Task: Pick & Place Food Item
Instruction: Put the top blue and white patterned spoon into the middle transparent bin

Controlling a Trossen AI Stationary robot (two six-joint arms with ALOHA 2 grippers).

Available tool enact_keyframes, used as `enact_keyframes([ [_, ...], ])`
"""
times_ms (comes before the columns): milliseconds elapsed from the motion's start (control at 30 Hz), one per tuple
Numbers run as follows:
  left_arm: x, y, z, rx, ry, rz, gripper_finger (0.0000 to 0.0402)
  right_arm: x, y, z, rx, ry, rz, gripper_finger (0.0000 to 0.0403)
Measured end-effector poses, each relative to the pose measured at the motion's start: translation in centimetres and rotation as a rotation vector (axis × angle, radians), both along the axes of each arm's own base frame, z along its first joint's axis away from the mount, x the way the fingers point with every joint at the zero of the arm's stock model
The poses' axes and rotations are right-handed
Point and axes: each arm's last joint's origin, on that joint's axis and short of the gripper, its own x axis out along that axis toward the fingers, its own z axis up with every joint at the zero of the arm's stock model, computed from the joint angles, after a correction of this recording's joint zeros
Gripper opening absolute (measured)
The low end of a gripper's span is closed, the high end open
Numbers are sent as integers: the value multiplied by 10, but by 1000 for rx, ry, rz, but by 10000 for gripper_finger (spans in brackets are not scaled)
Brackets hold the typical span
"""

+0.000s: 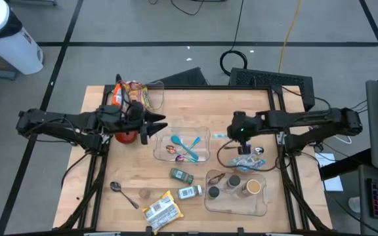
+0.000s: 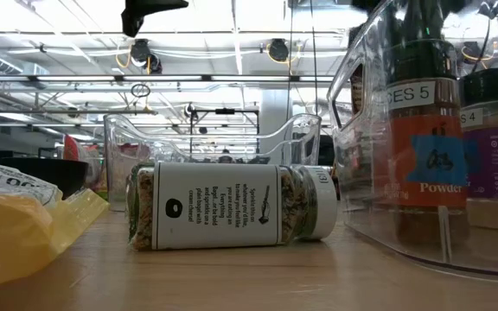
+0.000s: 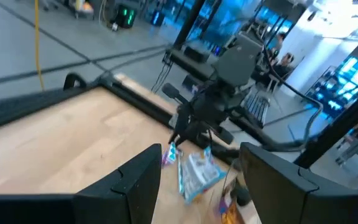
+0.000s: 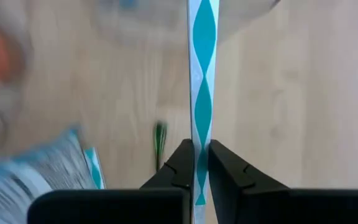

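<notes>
A blue-and-white food packet [image 1: 247,161] lies on the table under my right gripper [image 1: 241,139], right of the table's middle. The gripper is shut on a thin strip. The left wrist view shows the packet [image 3: 195,172] lying below that arm. In the right wrist view a thin teal-and-white strip [image 4: 202,74] runs away from the shut gripper [image 4: 196,152]. My left gripper [image 1: 155,124] hovers open left of centre, level and pointing toward the right arm, with nothing between its fingers [image 3: 143,171]. My right gripper pinches a thin teal-and-white strip between its two fingers. The fingers slant down from above. The packet lies on the table below them.
A clear tray [image 1: 205,134] with teal spoons sits at centre. A clear bin [image 1: 262,206] of spice jars stands near right. Two jars [image 1: 181,175] [image 1: 189,192], a snack packet [image 1: 161,210] and a metal spoon [image 1: 123,194] lie near the front. A chips bag [image 1: 134,94] is far left.
</notes>
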Motion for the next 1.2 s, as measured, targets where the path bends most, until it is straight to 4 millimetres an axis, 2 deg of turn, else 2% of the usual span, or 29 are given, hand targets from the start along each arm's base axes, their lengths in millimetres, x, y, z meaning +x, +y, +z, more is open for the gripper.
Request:
enact_keyframes([
  [167,0,8,6,40,-56,34,225,-5,-4,46,47,-261,-106,13],
  [333,2,18,4,23,-50,84,225,-8,-9,89,126,-635,-196,13],
  [500,3,30,9,-208,-156,140,225,-8,-12,125,177,-995,-204,13],
  [633,15,38,7,-419,-242,93,225,-5,-13,145,168,-1220,-167,13],
  [867,52,47,-3,-737,-390,-19,225,8,-13,158,129,-1432,-94,14],
  [1100,89,51,-13,-842,-422,-86,225,22,-13,156,154,-1490,-7,14],
  [1200,102,52,-9,-844,-440,-129,225,25,-13,154,157,-1495,-4,14],
])
